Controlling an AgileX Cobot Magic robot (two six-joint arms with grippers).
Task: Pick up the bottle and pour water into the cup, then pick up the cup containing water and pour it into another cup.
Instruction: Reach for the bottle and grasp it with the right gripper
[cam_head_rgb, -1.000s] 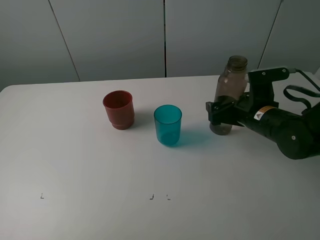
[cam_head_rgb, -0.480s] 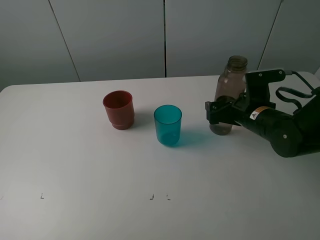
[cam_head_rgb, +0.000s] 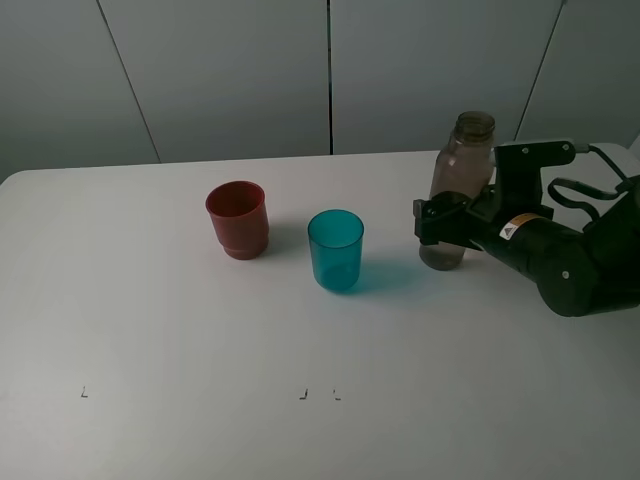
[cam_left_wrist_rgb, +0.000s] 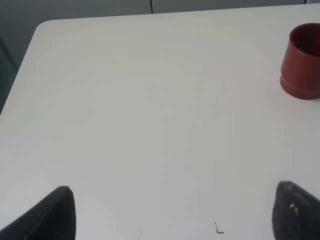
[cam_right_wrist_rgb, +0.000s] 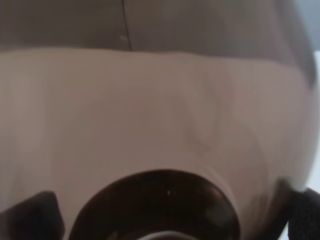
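White table (cam_head_rgb: 200, 330), grey wall behind: over the last second your right gripper (cam_head_rgb: 440, 222) barely shifted, jaws wide either side of the bottle (cam_head_rgb: 468, 160) standing at three o'clock of the cup (cam_head_rgb: 335, 250), so the grasp looked unclosed; left gripper (cam_left_wrist_rgb: 172, 212) idled wide.

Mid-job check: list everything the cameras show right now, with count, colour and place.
smoky grey-brown translucent plastic bottle: one, uncapped, upright at the table's right side in the high view
teal translucent plastic tumbler: one, teal, upright mid-table
dark-red opaque plastic cup: one, red, upright, beyond the tumbler from the bottle, apart from it
table: one, white, under everything
right hand: one, black, open around the bottle's lower body
left hand: one, black, open, nothing between its fingers
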